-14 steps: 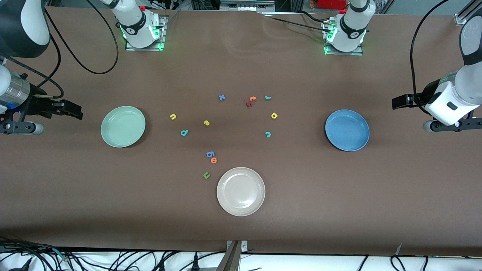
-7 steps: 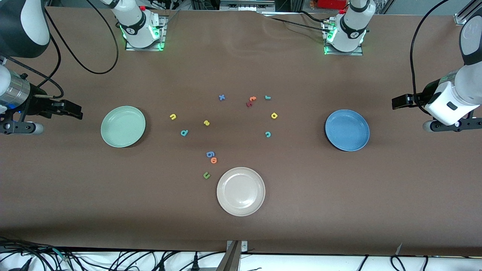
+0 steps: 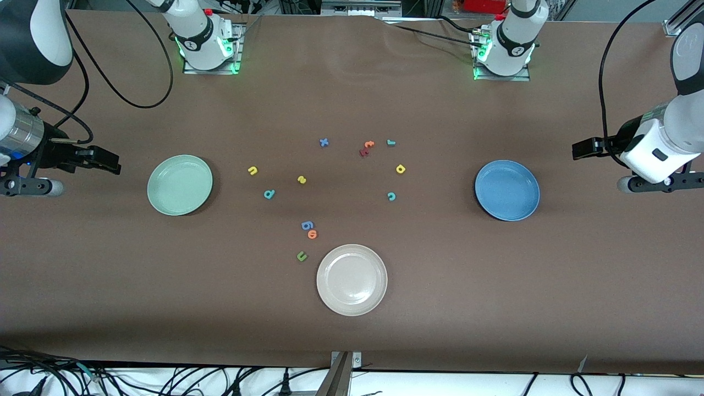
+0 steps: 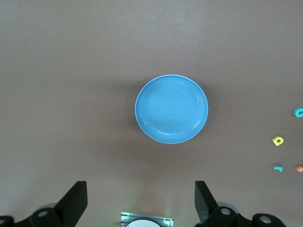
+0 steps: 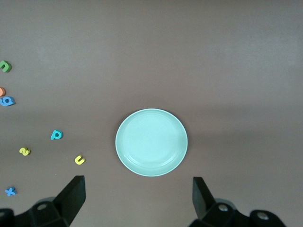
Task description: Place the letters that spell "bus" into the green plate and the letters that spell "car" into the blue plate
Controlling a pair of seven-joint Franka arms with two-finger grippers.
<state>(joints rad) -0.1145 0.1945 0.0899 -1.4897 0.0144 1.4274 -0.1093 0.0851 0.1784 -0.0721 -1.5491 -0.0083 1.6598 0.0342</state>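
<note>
Left end effector [image 4: 138, 208]: wide open, empty, waiting high above the bench by the blue plate [image 3: 507, 190], its drop target.
Right end effector [image 5: 137, 205]: likewise spread, empty, by the green plate [image 3: 180, 185].
Letters: unsorted mid-bench; both plates bare.

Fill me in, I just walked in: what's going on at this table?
Nothing is being handled yet. The left gripper hangs open near the blue plate, the right gripper open near the green plate. Both plates are bare; the foam letters lie scattered on the table between them.
</note>
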